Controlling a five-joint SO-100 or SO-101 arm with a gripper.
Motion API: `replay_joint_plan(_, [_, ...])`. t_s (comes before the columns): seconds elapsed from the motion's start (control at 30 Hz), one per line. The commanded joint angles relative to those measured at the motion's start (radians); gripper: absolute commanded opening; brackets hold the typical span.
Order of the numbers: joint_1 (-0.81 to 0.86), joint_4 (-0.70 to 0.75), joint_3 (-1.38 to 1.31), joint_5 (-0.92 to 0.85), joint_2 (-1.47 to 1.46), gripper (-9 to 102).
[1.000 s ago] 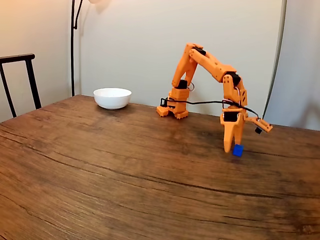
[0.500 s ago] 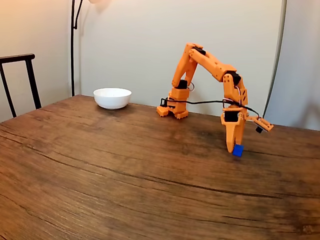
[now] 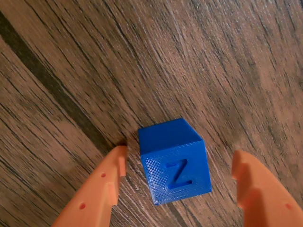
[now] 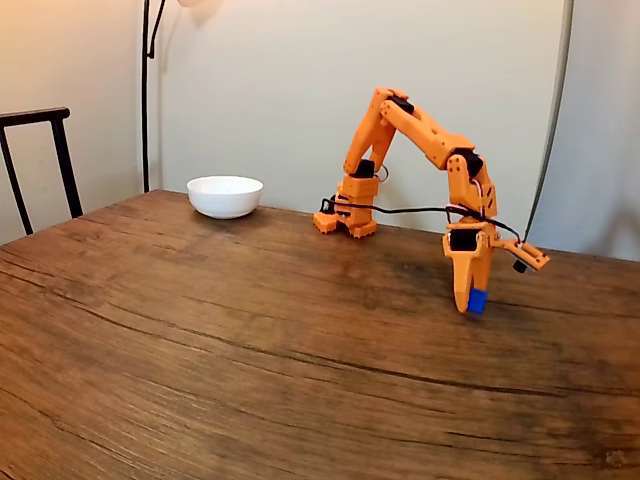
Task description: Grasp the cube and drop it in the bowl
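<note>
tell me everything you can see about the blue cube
The cube is small and bright blue, looks like layered printed plastic, with an engraved letter Z on the face toward the wrist camera. It sits on the wooden table between the open orange gripper fingers, with a gap on each side. In the fixed view it is at the gripper tip.

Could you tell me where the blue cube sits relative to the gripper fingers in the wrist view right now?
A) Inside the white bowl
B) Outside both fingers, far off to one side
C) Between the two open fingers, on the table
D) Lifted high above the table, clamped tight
C: in the wrist view the cube rests on the wooden table between the spread fingers of the gripper, with a gap on each side.
</note>
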Motion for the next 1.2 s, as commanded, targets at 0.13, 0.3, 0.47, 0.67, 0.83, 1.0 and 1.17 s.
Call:
replay_joint_plan(0.13, [0.006, -0.009, -0.020, -0.002, 0.003, 11])
replay_joint_plan(0.3, [0.008, -0.011, -0.015, -0.002, 0.003, 8])
replay_joint_plan(0.47, [0.023, -0.011, -0.017, -0.002, 0.003, 8])
replay_joint_plan(0.67, [0.048, -0.008, -0.029, -0.002, 0.018, 8])
replay_joint_plan(0.83, [0.054, 0.006, -0.061, -0.002, 0.023, 8])
replay_joint_plan(1.0, [0.084, 0.123, -0.195, 0.002, 0.023, 8])
replay_joint_plan(1.17, [0.130, 0.322, -0.347, 0.015, 0.021, 8])
